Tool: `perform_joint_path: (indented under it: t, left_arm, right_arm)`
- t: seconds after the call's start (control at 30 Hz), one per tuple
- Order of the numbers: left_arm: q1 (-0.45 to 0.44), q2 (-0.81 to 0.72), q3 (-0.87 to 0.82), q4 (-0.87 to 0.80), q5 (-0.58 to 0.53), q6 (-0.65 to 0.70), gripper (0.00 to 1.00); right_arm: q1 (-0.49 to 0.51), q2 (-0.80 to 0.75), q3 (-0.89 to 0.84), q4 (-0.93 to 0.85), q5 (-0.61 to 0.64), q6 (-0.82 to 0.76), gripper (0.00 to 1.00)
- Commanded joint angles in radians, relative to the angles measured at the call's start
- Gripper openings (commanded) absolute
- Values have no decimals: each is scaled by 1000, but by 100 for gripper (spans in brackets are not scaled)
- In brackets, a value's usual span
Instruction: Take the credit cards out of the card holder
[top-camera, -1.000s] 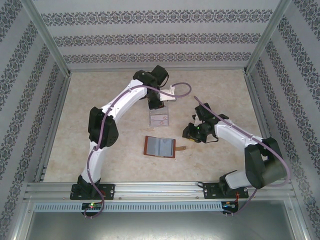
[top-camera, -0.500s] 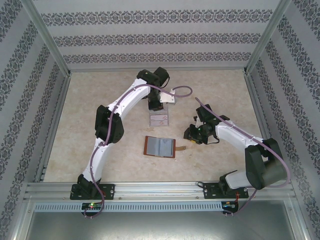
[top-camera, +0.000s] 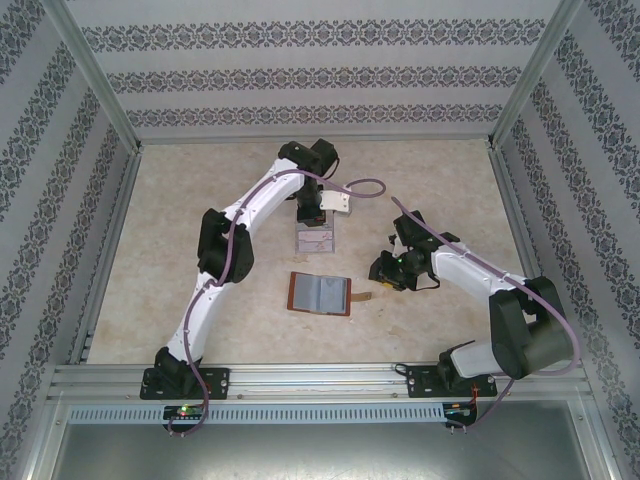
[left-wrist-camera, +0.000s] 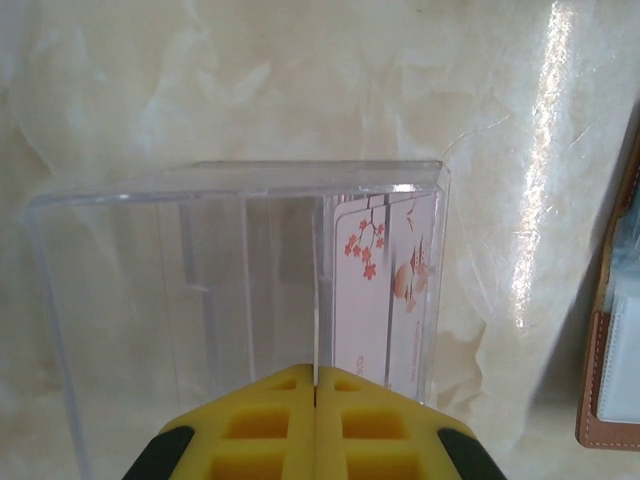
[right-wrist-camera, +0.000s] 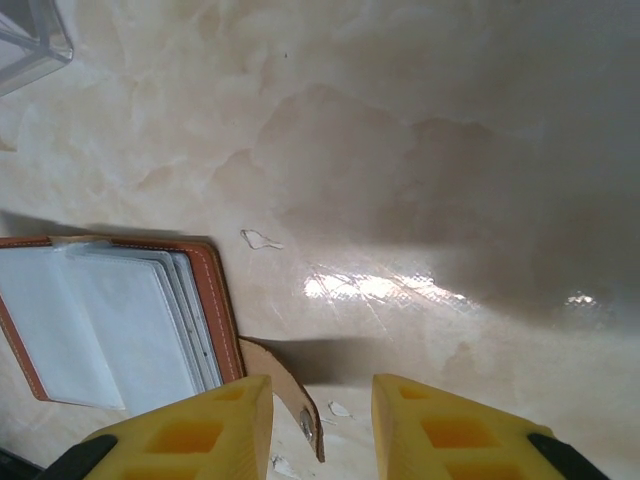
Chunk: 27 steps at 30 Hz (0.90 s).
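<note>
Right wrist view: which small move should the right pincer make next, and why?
Probably lower and shut on the strap tab to steady the wallet: the right pincer hangs open with the tab's end in its gap, and cards seem to sit in the wallet's pockets.

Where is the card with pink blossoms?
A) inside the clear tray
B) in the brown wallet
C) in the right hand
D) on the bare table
A: the blossom card sits within the walls of the clear tray, away from the open wallet.
</note>
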Motion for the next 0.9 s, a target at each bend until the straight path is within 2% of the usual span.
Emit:
perform_joint_path:
  t: [0.0, 0.27, 0.43, 0.87]
  left_arm:
    - [12, 38, 37, -93, 49, 56, 4]
    - [13, 38, 67, -29, 2, 34, 22]
    - [15, 13, 68, 24, -55, 12, 23]
    - [39, -60, 21, 140, -105, -55, 31]
  right_arm:
    - [-8, 0, -14, 6, 11, 3, 34]
    - [-10, 6, -5, 5, 10, 2, 33]
    - [-11, 5, -5, 6, 8, 3, 34]
    - [-11, 14, 7, 7, 2, -1, 34]
